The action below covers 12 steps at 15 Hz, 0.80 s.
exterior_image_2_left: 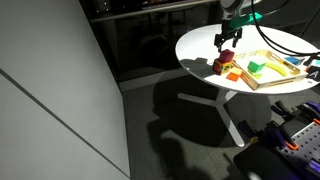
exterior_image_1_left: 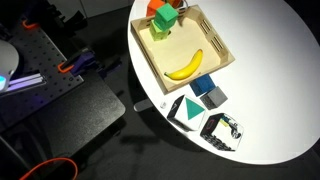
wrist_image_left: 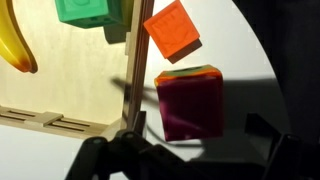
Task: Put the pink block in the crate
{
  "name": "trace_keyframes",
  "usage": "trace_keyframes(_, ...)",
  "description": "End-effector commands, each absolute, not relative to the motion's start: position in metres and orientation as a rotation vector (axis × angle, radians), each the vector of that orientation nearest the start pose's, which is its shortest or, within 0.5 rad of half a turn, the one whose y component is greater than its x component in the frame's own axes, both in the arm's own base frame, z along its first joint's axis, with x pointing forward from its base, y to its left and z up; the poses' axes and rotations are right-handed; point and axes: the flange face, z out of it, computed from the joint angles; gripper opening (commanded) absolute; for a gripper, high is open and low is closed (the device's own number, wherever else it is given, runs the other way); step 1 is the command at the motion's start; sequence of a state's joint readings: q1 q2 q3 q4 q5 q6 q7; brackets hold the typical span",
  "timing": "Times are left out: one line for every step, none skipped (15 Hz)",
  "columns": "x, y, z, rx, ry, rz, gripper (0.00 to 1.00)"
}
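Just outside the crate (wrist_image_left: 60, 100), one pink block (wrist_image_left: 190, 100) and one orange block (wrist_image_left: 172, 30) lie before the released pincer (wrist_image_left: 190, 148).

Round white table (exterior_image_1_left: 270, 90) on pedestal base carried everything. Crate (exterior_image_1_left: 170, 48) sat close to table edge. Pink block (wrist_image_left: 190, 100) stood on another block just outside crate wall. Orange block (wrist_image_left: 172, 30) lay just beside it, also outside wall. Off another side of crate, near together: blue block (exterior_image_1_left: 204, 85) beside dark grey block (exterior_image_1_left: 214, 98), teal-and-white box (exterior_image_1_left: 185, 110), black-and-white patterned box (exterior_image_1_left: 222, 130).
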State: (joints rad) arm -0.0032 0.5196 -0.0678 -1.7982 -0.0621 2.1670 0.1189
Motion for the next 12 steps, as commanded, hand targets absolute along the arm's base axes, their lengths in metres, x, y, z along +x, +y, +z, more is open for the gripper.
trace_keyframes(0.636, -0.048, 0.241, -3.226, 0.229, 0.249, 1.0)
trace_keyframes(0.635, -0.047, 0.238, -3.221, 0.225, 0.249, 1.0)
trace_keyframes(0.635, -0.047, 0.236, -3.219, 0.223, 0.252, 1.0)
trace_keyframes(0.635, -0.047, 0.235, -3.219, 0.225, 0.254, 1.0)
trace_keyframes(0.635, -0.047, 0.233, -3.219, 0.223, 0.257, 0.94)
trace_keyframes(0.635, -0.047, 0.232, -3.219, 0.225, 0.259, 0.72)
trace_keyframes(0.635, -0.049, 0.231, -3.219, 0.227, 0.258, 0.69)
trace_keyframes(0.635, -0.049, 0.231, -3.214, 0.233, 0.263, 0.67)
trace_keyframes(0.635, -0.05, 0.231, -3.212, 0.237, 0.265, 0.58)
trace_keyframes(0.635, -0.051, 0.232, -3.207, 0.247, 0.267, 0.5)
trace_keyframes(0.635, -0.052, 0.234, -3.201, 0.255, 0.269, 0.41)
trace_keyframes(0.635, -0.055, 0.238, -3.2, 0.273, 0.266, 0.35)
